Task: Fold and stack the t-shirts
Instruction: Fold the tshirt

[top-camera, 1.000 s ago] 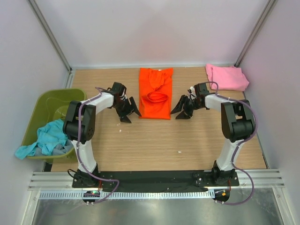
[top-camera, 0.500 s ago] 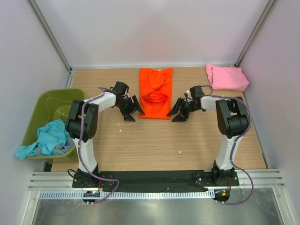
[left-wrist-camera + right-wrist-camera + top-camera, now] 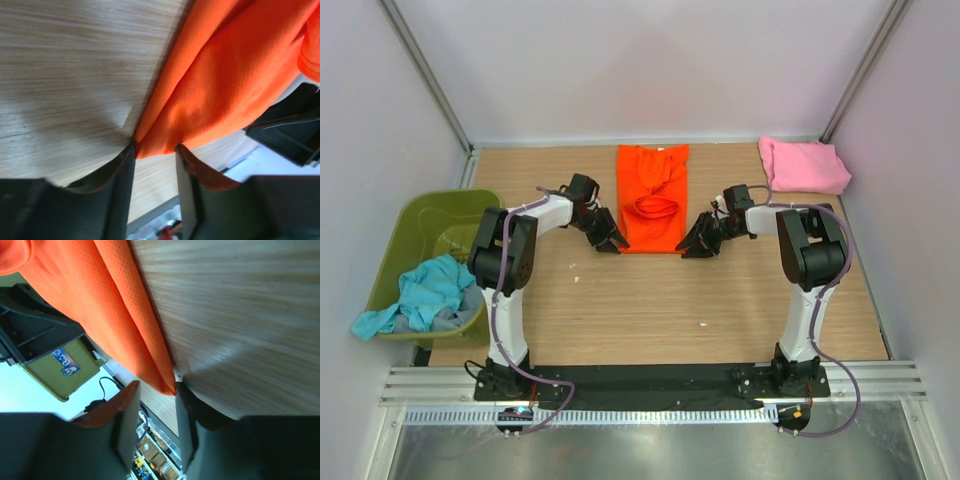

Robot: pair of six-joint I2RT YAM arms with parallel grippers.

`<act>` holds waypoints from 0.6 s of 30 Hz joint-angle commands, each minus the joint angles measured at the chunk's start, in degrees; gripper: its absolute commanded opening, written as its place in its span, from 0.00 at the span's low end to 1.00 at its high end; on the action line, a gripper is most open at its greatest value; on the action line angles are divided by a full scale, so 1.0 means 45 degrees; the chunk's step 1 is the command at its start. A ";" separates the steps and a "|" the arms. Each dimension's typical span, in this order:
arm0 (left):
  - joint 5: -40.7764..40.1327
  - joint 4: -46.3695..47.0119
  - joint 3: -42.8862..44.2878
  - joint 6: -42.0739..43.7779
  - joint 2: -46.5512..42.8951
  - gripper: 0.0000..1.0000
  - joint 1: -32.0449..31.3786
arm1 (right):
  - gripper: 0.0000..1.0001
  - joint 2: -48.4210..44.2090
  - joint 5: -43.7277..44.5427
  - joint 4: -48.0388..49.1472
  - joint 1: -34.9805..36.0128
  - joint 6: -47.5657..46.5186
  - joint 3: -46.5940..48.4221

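The bright orange t-shirt (image 3: 652, 200) lies folded lengthwise at the table's middle back. My left gripper (image 3: 611, 240) is at its near left corner. In the left wrist view the jaws (image 3: 154, 152) stand apart and that corner of the orange shirt (image 3: 220, 95) sits between their tips. My right gripper (image 3: 695, 246) is at the near right corner. Its jaws (image 3: 156, 390) stand apart too, with the corner of the orange shirt (image 3: 125, 325) against the inner finger. The pale pink shirt (image 3: 803, 165) lies folded at the back right. The teal shirt (image 3: 420, 296) hangs over the tub.
The olive-green tub (image 3: 428, 218) stands at the left table edge and shows in the right wrist view (image 3: 60, 372). Walls and frame posts close the back and sides. A black rail with the arm bases runs along the near edge.
Both grippers have moved inward and down to the near corners of the orange shirt, left from the left and right from the right. The shirts have not moved.
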 commanded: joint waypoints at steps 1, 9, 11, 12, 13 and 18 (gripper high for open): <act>-0.1072 0.0364 -0.0209 0.0153 0.0746 0.35 -0.0103 | 0.37 0.0347 0.0321 0.0371 0.0186 0.0072 0.0214; -0.0937 0.0521 -0.0580 -0.0062 0.0260 0.00 -0.0083 | 0.08 -0.0567 0.0204 0.0431 0.0226 -0.0277 0.0136; -0.0780 0.0482 -0.0717 -0.0062 -0.0365 0.00 -0.0083 | 0.07 -0.1076 0.0243 0.0254 0.0226 -0.0454 0.0059; -0.0683 0.0482 -0.0853 -0.0062 -0.0638 0.00 -0.0083 | 0.04 -0.1330 0.0262 0.0118 0.0226 -0.0494 -0.0019; -0.0450 0.0521 -0.0893 -0.0062 -0.1221 0.00 -0.0102 | 0.02 -0.1893 0.0243 0.0020 0.0206 -0.0591 -0.0136; 0.0060 -0.0062 -0.0737 0.0367 -0.3137 0.00 -0.0102 | 0.01 -0.3692 0.0164 -0.0721 0.0206 -0.1021 -0.0430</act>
